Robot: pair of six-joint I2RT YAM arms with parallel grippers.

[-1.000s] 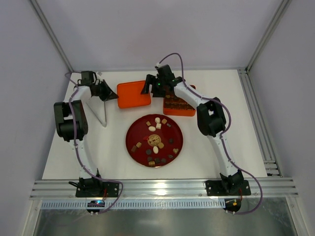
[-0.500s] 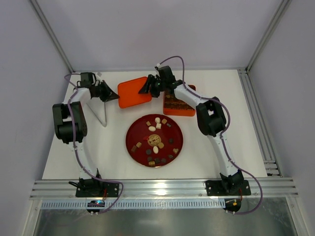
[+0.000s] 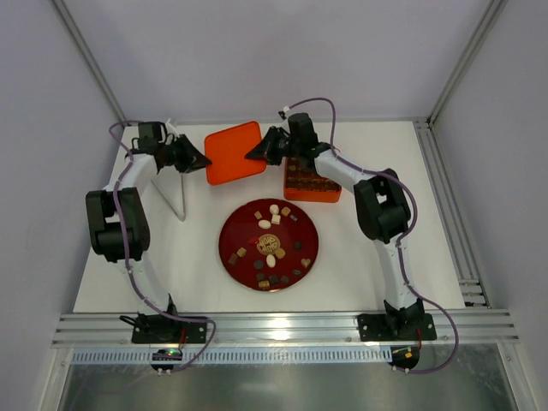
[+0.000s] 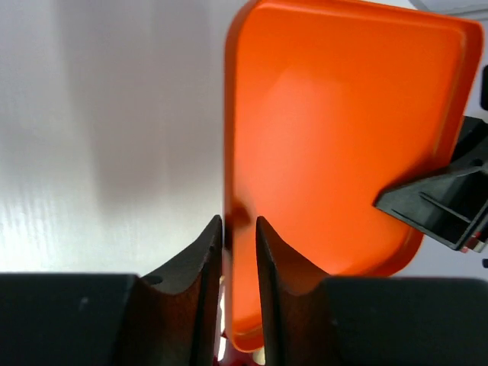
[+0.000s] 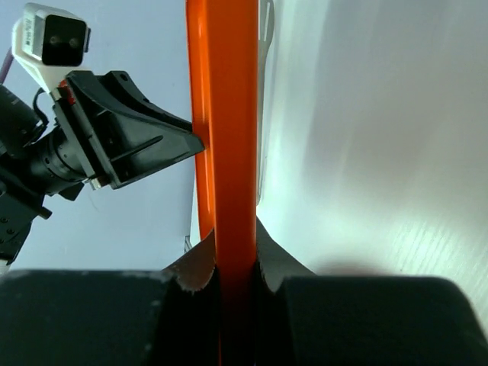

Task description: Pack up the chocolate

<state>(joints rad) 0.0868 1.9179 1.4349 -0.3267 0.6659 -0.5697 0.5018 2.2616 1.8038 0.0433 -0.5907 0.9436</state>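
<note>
White desk [image 3: 385, 257] carries the plate [image 3: 223, 248], the chocolate [image 3: 271, 259] scattered loose on it, near the box [image 3: 312, 184]. Since a second ago the lid [image 3: 233, 152] has shifted toward the back, with the right claw pinching one edge and the left claw [image 3: 204, 161] opening at the opposite edge.

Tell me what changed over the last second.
The lid, clamped at one edge by the right gripper with the left gripper opening at the opposite edge, shifted toward the far edge of the table and turned slightly. Both arms swung with it. The left gripper began to open. The plate, the chocolate on it and the box stayed put.
</note>
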